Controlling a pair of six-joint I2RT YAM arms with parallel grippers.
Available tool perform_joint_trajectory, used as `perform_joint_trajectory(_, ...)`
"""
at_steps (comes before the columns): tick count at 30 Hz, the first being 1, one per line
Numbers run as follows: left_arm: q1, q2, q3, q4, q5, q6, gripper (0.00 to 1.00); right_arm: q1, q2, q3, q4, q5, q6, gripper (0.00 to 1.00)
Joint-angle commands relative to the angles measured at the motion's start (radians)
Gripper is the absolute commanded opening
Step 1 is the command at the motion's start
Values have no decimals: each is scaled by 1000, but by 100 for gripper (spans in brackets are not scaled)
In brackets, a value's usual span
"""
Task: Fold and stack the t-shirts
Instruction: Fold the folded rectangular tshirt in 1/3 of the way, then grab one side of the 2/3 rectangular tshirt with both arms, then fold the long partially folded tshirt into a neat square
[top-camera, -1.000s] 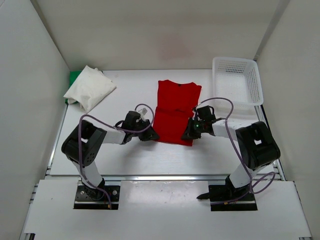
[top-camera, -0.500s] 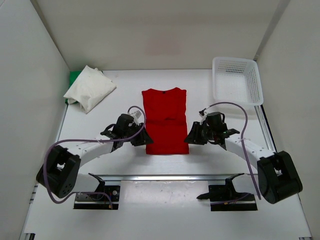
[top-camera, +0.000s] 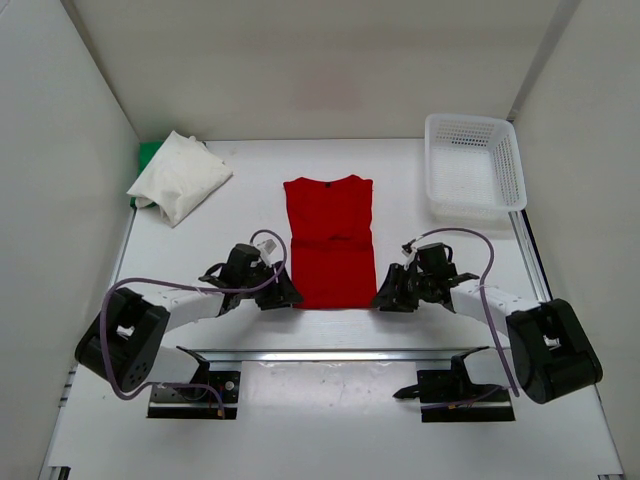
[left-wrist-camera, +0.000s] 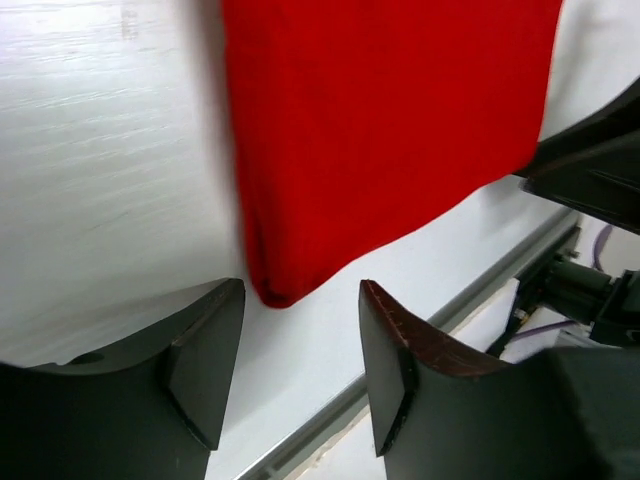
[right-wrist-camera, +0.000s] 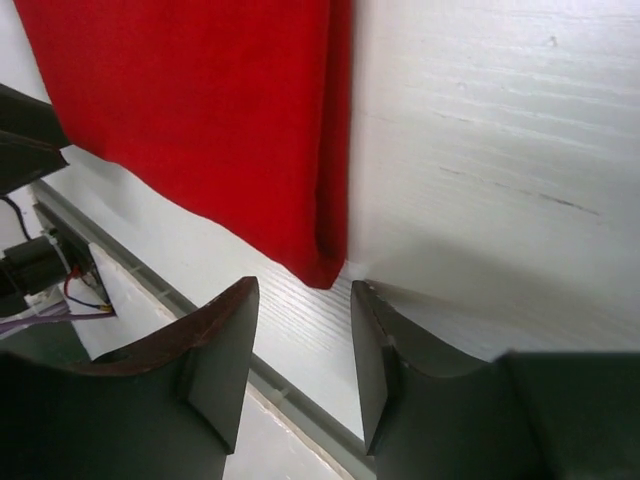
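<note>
My left gripper (left-wrist-camera: 300, 315) and right gripper (right-wrist-camera: 305, 300) both stand parted, gripping nothing — each at a near corner of the folded red t-shirt (top-camera: 329, 243).

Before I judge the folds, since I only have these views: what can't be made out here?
- Top view: green t-shirt, nearly all under the white t-shirt; its fold is hidden.
- Both wrist views: red t-shirt cut off by the top edge; only its near corners show.
</note>
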Motion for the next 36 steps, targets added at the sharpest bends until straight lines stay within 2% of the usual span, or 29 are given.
perform_joint_trajectory(1,-20,62,-34,9,-1,-3,61,-3,38,-13,55,1,-1,36)
perform_joint_trajectory(3,-27,79,-24,-4,-3,-1,51,-2,57,-6,69,8,6,29)
perform_joint_trajectory(7,-35,95,-27,6,-9,-10,36,5,97,2,99,-7,9,15)
perform_joint_trajectory(10,-23,98,-30,33,-9,-24,16,20,104,8,113,-10,19,1)
perform_joint_trajectory(13,-27,70,-13,-9,-21,-15,5,27,57,2,93,-1,13,0)
perform_joint_trajectory(15,-40,29,-17,-72,-23,2,1,38,6,-10,54,10,18,0)
perform_joint_trajectory(18,-35,-91,-68,-183,9,17,0,90,-118,-68,-37,25,48,0)
perform_joint_trajectory(21,-56,-316,-77,-383,-15,37,0,182,-272,-79,-166,70,106,0)
perform_joint_trajectory(23,-50,-409,-25,-467,-3,17,0,207,-351,-32,-235,91,98,0)
perform_joint_trajectory(25,-32,-442,66,-520,-9,9,0,161,-351,64,-289,87,63,0)
perform_joint_trajectory(28,12,-356,269,-519,-21,64,0,62,-234,247,-303,56,-35,0)
perform_joint_trajectory(31,90,-220,407,-412,25,72,0,3,-45,457,-309,25,-121,0)
perform_joint_trajectory(36,163,94,666,-326,-7,92,0,-75,298,833,-324,-8,-181,1)
